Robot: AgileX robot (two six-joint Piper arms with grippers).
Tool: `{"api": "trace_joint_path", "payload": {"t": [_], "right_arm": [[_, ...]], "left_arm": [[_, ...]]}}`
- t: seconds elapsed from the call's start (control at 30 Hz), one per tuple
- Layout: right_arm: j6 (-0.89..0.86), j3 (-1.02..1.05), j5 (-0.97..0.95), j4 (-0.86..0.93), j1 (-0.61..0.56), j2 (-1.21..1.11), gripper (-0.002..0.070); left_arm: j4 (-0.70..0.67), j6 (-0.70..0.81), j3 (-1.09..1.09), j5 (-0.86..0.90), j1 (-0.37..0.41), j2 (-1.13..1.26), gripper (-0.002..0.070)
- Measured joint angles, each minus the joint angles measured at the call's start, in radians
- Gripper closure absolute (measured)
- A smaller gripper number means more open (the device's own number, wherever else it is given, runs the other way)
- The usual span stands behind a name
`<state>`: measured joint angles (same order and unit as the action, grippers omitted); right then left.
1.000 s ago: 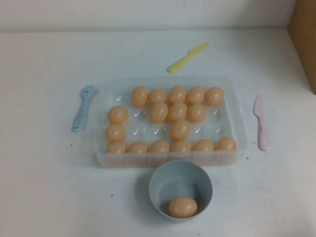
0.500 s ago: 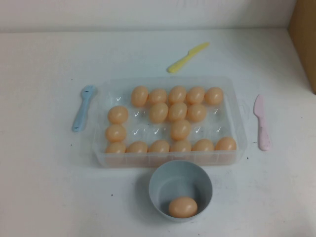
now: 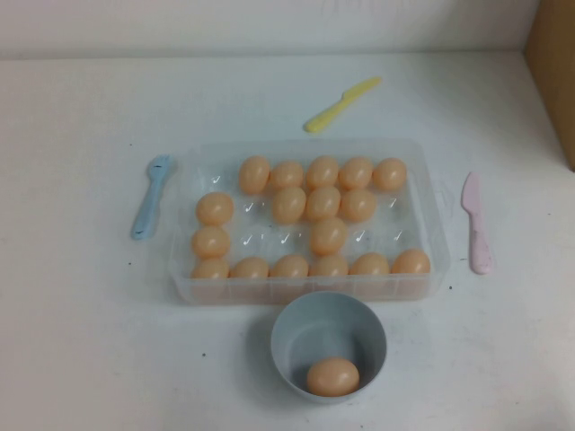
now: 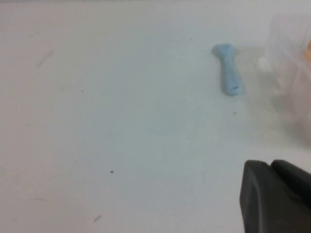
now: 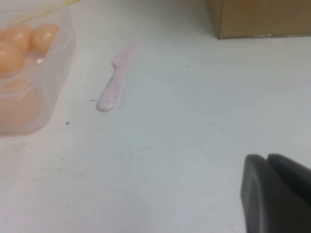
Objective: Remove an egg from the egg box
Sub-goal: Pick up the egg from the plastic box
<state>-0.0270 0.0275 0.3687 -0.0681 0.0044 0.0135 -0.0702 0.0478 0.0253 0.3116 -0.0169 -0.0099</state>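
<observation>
Peach-orange and smooth, one egg (image 3: pixel 332 376) is seen lying in the pale blue round bowl (image 3: pixel 289 329), toward its near right side, outside the egg box (image 3: pixel 426 172). The box, a clear plastic tray with low walls, is placed at the middle of the white table (image 3: pixel 81 341), just beyond the bowl, and many matching eggs are held in its dimples, with several dimples bare in the middle rows. A blue fork (image 3: pixel 149 195) is laid just beside the box on the robot's left, a pink knife (image 3: pixel 476 222) near its right end, and a yellow knife (image 3: pixel 340 103) beyond its far wall. A brown cardboard box (image 3: pixel 554 72) is seen at the table's far right edge. The left gripper (image 4: pixel 276 198) is shown only in the left wrist view as a dark mass low over bare table, apart from the fork; the right gripper (image 5: pixel 277 193) is likewise shown only in its wrist view, apart from the pink knife. Both are clenched, with nothing held.
</observation>
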Motion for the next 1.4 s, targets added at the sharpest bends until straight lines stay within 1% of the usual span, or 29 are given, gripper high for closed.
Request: {"api": "trace_joint_path", "payload": {"t": [0.1,0.2,0.27,0.37,0.53,0.73,0.83,0.87,0.93,1.03,1.17,1.3,1.4], "right_arm": [[0.0,0.0,0.0,0.0,0.0,0.0,0.0694],[0.0,0.0,0.0,0.0,0.0,0.0,0.0694],[0.0,0.0,0.0,0.0,0.0,0.0,0.0694],[0.0,0.0,0.0,0.0,0.0,0.0,0.0694],[0.0,0.0,0.0,0.0,0.0,0.0,0.0694],[0.0,0.0,0.0,0.0,0.0,0.0,0.0694],[0.0,0.0,0.0,0.0,0.0,0.0,0.0694],[0.0,0.0,0.0,0.0,0.0,0.0,0.0694],[0.0,0.0,0.0,0.0,0.0,0.0,0.0694],[0.0,0.0,0.0,0.0,0.0,0.0,0.0694],[0.0,0.0,0.0,0.0,0.0,0.0,0.0694],[0.0,0.0,0.0,0.0,0.0,0.0,0.0694],[0.0,0.0,0.0,0.0,0.0,0.0,0.0694]], "left_arm": [[-0.123,-0.11,0.0,-0.062,0.0,0.0,0.0679],[-0.316,-0.246,0.0,-0.148,0.0,0.0,0.068],[-0.399,-0.297,0.0,-0.194,0.0,0.0,0.0679],[-0.437,-0.314,0.0,-0.235,0.0,0.0,0.0679],[-0.452,-0.321,0.0,-0.264,0.0,0.0,0.0679],[-0.453,-0.321,0.0,-0.266,0.0,0.0,0.068],[-0.453,-0.31,-0.01,-0.209,0.0,0.006,0.0679],[-0.453,-0.298,-0.029,-0.187,0.0,0.017,0.0679],[-0.453,-0.206,-0.093,-0.099,0.0,0.061,0.0679],[-0.451,-0.03,-0.226,0.024,0.0,0.162,0.068],[-0.446,0.224,-0.437,0.247,0.0,0.339,0.0679],[-0.438,0.373,-0.645,0.457,0.0,0.536,0.0679],[-0.437,0.452,-0.765,0.566,0.0,0.685,0.068]]}}
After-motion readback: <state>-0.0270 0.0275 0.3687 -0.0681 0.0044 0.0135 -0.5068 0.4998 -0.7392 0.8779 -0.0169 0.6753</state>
